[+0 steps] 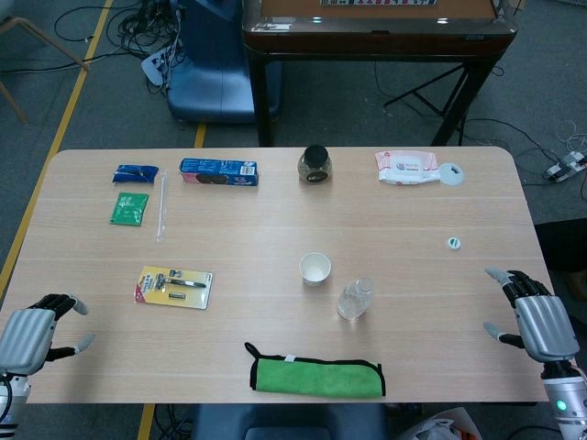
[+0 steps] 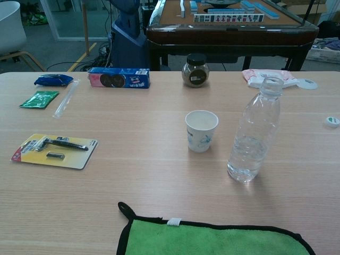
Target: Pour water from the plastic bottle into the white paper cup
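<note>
Above the wooden table [image 1: 275, 229], the left hand [image 1: 32, 335] hovers at eight o'clock and the right hand [image 1: 537, 321] at four o'clock, both empty with fingers spread. The uncapped plastic bottle [image 2: 255, 135] stands upright near centre, with the white paper cup [image 2: 201, 130] just beside it at ten o'clock.

Table [image 1: 275, 229] bears cup [image 2: 201, 130], bottle [image 2: 255, 135], cloth [image 2: 212, 239].

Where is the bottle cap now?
In the head view, the bottle cap lies on the table's right side, apart from the bottle, ahead of the right hand.
</note>
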